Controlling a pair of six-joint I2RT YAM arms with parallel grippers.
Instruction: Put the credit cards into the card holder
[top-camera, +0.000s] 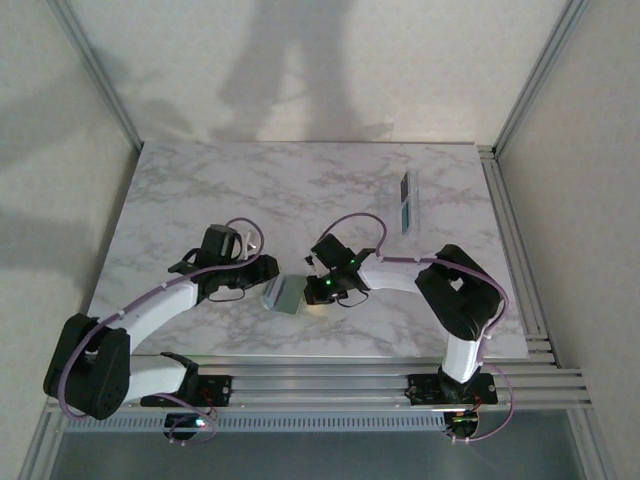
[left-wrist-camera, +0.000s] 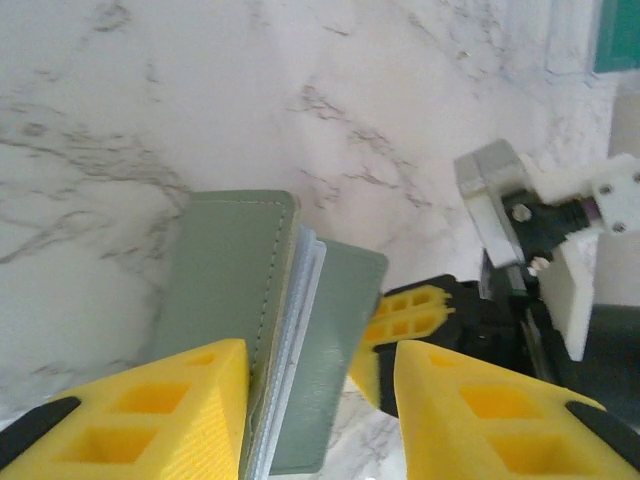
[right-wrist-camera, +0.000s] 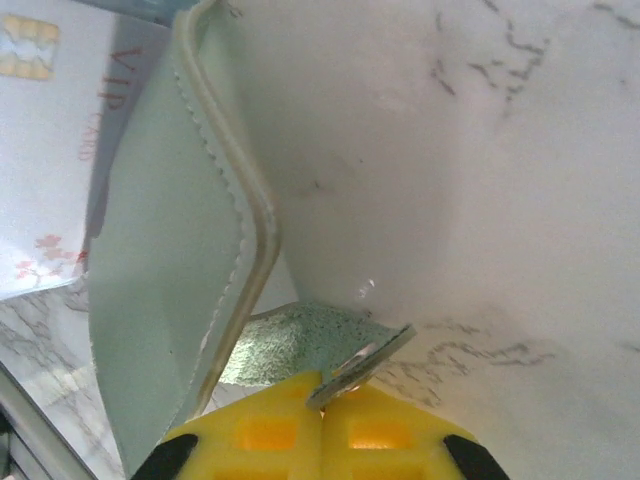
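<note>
The soft sage-green folding card holder (left-wrist-camera: 225, 280) stands on its edge on the white marble-look counter (left-wrist-camera: 200, 100). It is half open like a book, right between the two hands. The left hand (left-wrist-camera: 318, 375) has its yellow fingers part way apart, one on each side of the card holder, and is above it, not squeezing it. The right hand (right-wrist-camera: 322, 388) is pinched tight on a small fuzzy green tab (right-wrist-camera: 295, 345) with a shiny round metal snap (right-wrist-camera: 362, 362).

The card holder looks light and bendy. It has smooth skin outside, neat stitches along the rim and rounded corners. I think it would flop if held by one flap, so a hold on both covers seems best. A pale flat card (right-wrist-camera: 55, 150) with a gold chip and the words VIP CARD shows just past it.

The thin teal plastic credit cards (top-camera: 407, 203) lie far out beyond the right hand. They look stiff, flat and slippery, so the edges are the place to grab.
</note>
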